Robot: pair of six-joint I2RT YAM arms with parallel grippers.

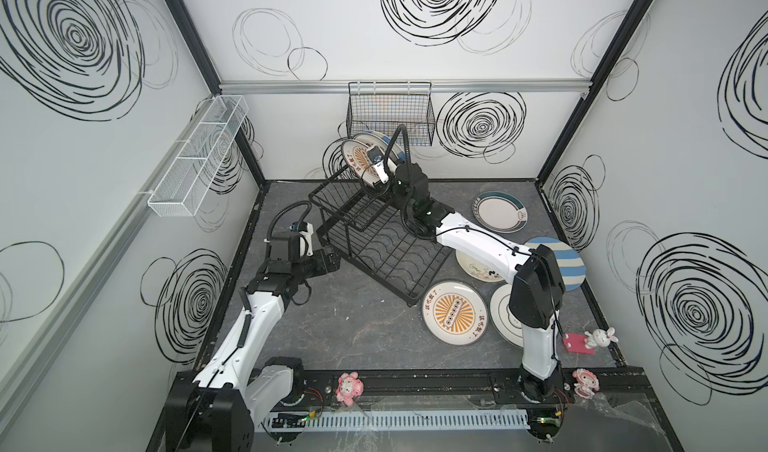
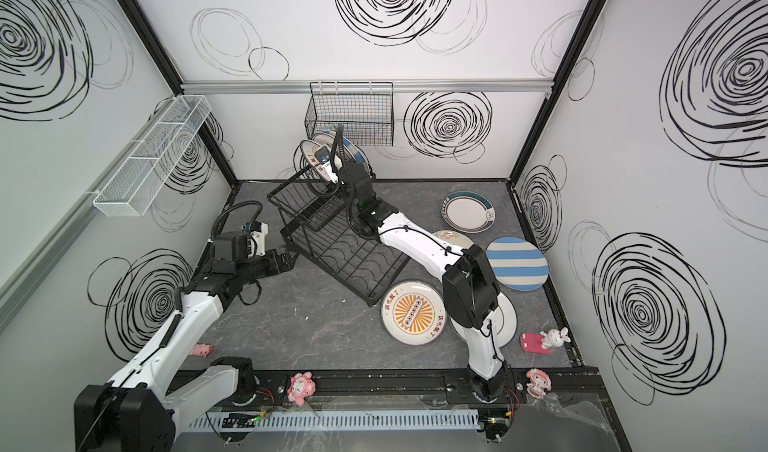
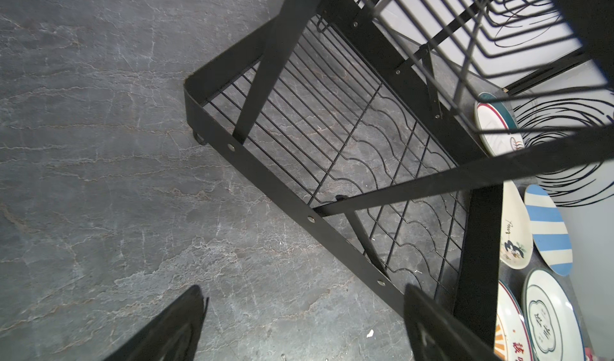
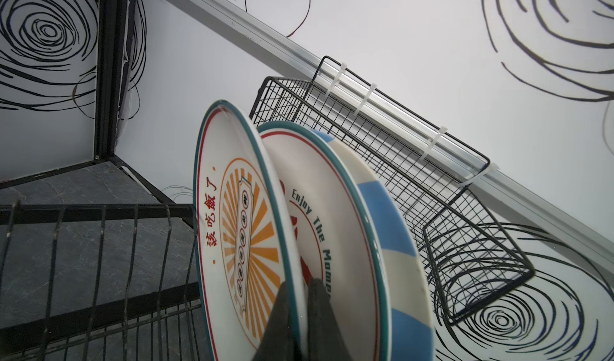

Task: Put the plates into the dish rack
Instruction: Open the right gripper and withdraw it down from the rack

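Observation:
The black dish rack [image 1: 386, 258] stands at an angle on the grey table. In the right wrist view my right gripper [image 4: 297, 284] is shut on the rim of an orange sunburst plate [image 4: 239, 229], held upright over the rack's raised upper tier [image 4: 99, 243]. Right behind it stand a red-lettered plate [image 4: 332, 216] and a blue-striped plate [image 4: 392, 236]. My left gripper [image 3: 300, 288] hangs open and empty just outside the rack's lower frame [image 3: 265, 180]. Several more plates lie flat on the right: teal-rimmed [image 1: 500, 211], blue-striped [image 1: 569, 262], floral [image 1: 473, 269], sunburst [image 1: 454, 312].
A black mesh basket [image 1: 390, 113] hangs on the back wall just above the upright plates. A long white mesh basket [image 1: 199, 158] is fixed to the left wall. Small toy figures [image 1: 349, 387] [image 1: 600, 337] sit along the front rail and right edge.

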